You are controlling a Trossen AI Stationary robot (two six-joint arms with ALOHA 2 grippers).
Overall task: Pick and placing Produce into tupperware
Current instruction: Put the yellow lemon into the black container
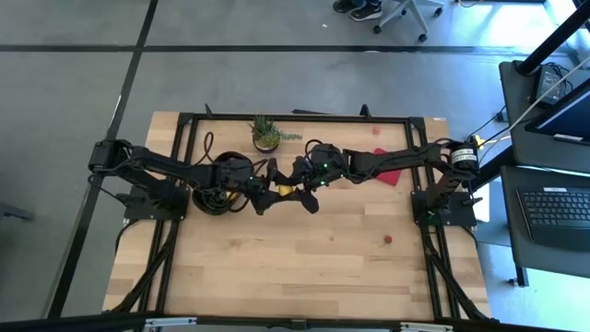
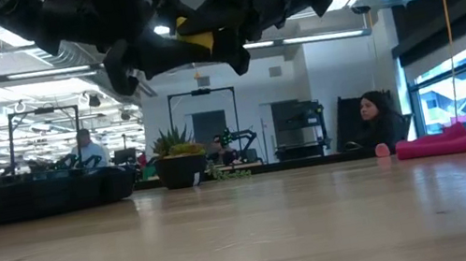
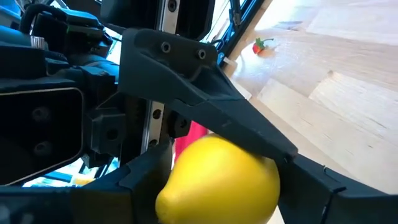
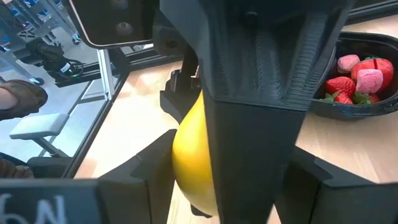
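Both grippers meet high above the table's middle around one yellow lemon (image 1: 285, 190), which shows in the low view (image 2: 199, 41) well clear of the wood. My left gripper (image 1: 274, 191) comes from the left and my right gripper (image 1: 300, 184) from the right. The right one is shut on the lemon; the left one is still closing. The black tupperware (image 1: 207, 208) sits on the table under the left arm. The right wrist view shows strawberries and pinkish berries (image 4: 357, 78) inside it. A loose strawberry (image 1: 387, 241) lies on the table's right part. My left gripper is closing on the lemon (image 3: 217, 183) between its two fingers (image 3: 140, 180), coming level from the table's left. The lemon is lifted clear of the table. My right gripper has the same lemon's side (image 4: 189, 162) between its fingers (image 4: 146, 180), coming level from the table's right; one of its fingers (image 3: 205, 99) lies across the lemon. The left arm's finger (image 4: 261, 87) hides most of the contact.
A small potted plant (image 1: 266, 135) stands near the far edge. A flat red square (image 1: 389, 177) lies under the right arm, and a small red piece (image 1: 376, 130) lies beyond it. People sit in the room behind the table (image 2: 373, 116). Bare wood fills the near half.
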